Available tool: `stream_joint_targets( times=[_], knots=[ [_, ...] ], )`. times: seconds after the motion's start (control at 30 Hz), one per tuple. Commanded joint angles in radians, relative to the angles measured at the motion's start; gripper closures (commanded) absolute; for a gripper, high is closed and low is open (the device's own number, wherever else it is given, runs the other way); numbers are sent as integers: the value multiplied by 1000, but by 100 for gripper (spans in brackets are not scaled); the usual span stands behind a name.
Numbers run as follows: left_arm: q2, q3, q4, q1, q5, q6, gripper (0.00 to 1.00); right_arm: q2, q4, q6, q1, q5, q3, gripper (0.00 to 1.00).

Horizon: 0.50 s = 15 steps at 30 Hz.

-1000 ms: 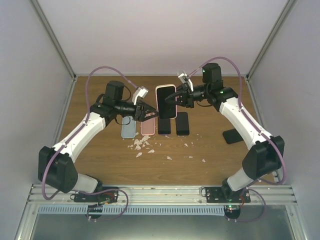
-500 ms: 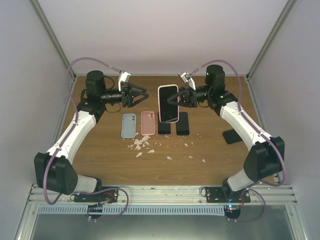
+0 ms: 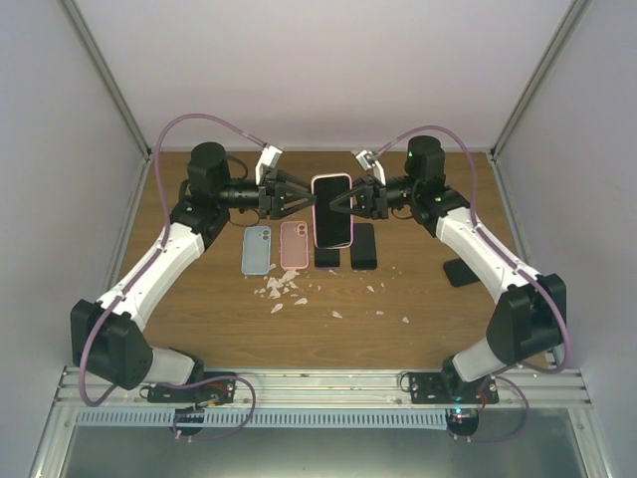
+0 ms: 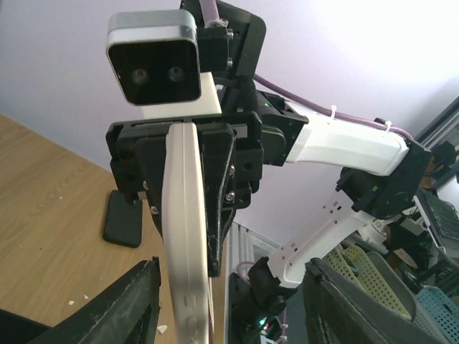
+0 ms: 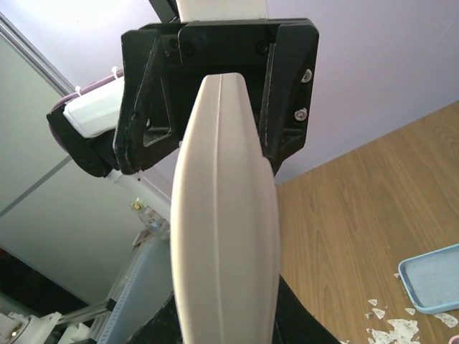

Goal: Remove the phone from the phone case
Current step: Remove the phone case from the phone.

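Over on the left, hovering with the left gripper (image 3: 284, 194), jaws spread wide and holding nothing. Pointing at the left edge of the phone case (image 3: 315, 214), very near it, but not looking like touching it yet. Lying flat on the table (image 3: 199, 299) below: a blue case (image 3: 257, 249), a pink case (image 3: 294, 245), two black slabs (image 3: 364, 246), and white scraps (image 3: 284, 289) nearer the front.

Up in the middle, hanging in the air above those things, showing its dark screen to the top camera: the phone (image 3: 332, 209), sitting snug inside the phone case.

On the right side, holding that case by its right edge with the right gripper (image 3: 350, 197), jaws pinching it from both flat sides. Farther right, lying alone on the wood: a black block (image 3: 460, 271).

Judging the job as just starting. Done so far: having phone and case up off the table, held by the right arm alone. Waiting to be done: grabbing with the left jaws, then pushing or peeling the phone free.

Hard to be seeing much more. Filling most of the right wrist view with the pale case edge, hiding that gripper's own fingers almost fully. Cutting off the bottom of the case in the left wrist view. Not showing the back of the case anywhere, so not telling whether any corner is coming loose.
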Motion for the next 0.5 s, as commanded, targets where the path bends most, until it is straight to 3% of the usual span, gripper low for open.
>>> stream_joint_targets(
  times=[0.0,0.13,0.47],
  knots=[
    [33,7,117,-11,10,-77,47,-47,85,35,10,-1,-22,100],
    [59,18,139,-36,-2,-100,52,-49,138,83,12,-4,-37,99],
    [89,31,139,-44,-3,-116,91,-50,137,80,13,-4,-47,100]
  ],
)
